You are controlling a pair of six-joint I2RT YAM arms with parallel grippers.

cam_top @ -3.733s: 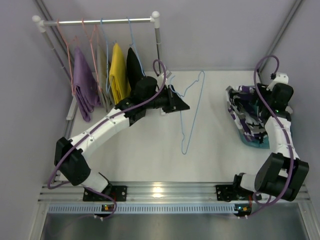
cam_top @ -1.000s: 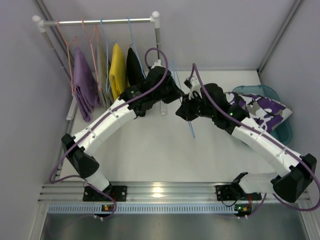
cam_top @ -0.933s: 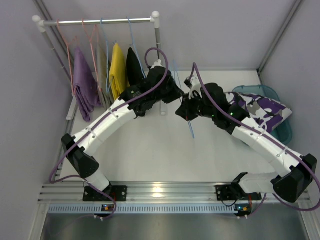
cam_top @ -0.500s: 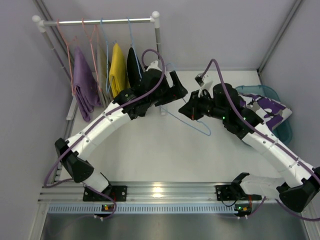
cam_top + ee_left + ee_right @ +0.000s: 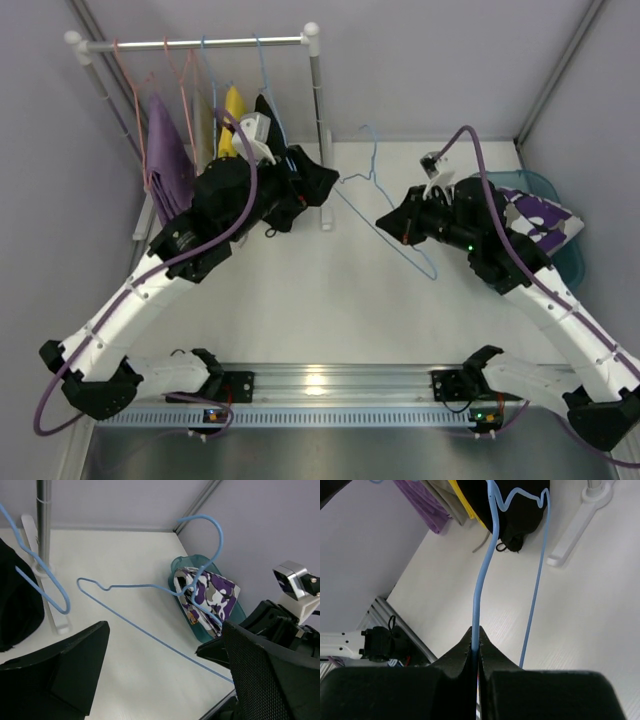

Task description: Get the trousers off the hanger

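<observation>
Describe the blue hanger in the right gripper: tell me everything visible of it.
The blue hanger is thin wire, apparently coated, bent into a triangle with notched shoulders and an open hook. It is bare: no garment hangs on it. The right gripper is shut on one of its straight wires, holding it away from the rail, between the two arms over the white table. Its hook points to the table's far side. Whether any part rests on the table cannot be told.

No text, label, brand or number can be read anywhere
</observation>
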